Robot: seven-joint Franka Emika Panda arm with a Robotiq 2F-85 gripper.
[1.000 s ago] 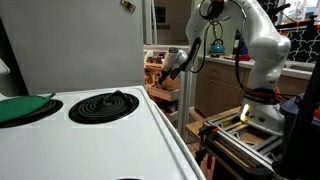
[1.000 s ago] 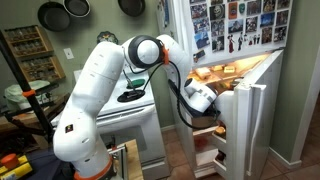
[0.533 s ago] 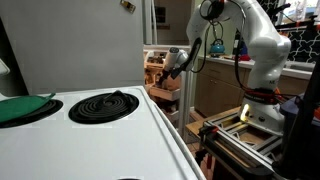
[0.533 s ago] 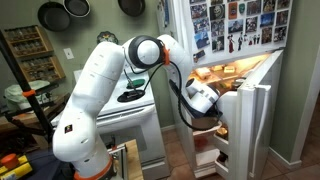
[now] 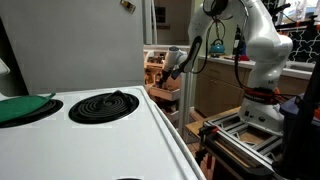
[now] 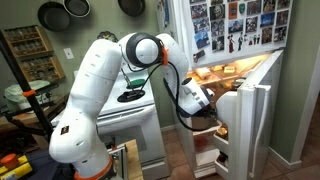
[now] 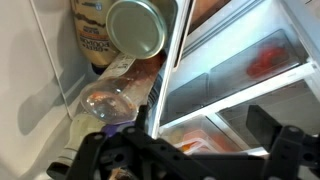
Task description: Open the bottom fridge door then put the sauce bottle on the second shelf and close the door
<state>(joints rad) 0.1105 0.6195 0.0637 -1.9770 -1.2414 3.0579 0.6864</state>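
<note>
A: Your gripper (image 7: 185,142) was inside the fridge, and its fingers (image 7: 285,135) stood wide apart with nothing between them. The sauce bottle (image 7: 110,98), as I judged it, sat in the bin on the inside of the open fridge door, just ahead of the finger on the side of the white wall and beside a jar with a metal lid (image 7: 135,28). I could not tell if it stood upright.

B: Then the danger for you was the way out. If you pulled back on a slant, that finger could catch the sauce bottle and tip it against the jar, or push it toward the bin edge. Also the black cable (image 6: 176,108) under your wrist hung near the bottom fridge door (image 6: 252,125), which was wide open; it could snag there.

A: And if you swung the door before the arm was clear, you would pinch the arm. What did you have to mind, counted?

B: One sauce bottle, one jar, one open door, one gripper with two fingers. Three pans (image 6: 52,15) hung on the wall by the stove, well apart from your work.
</note>
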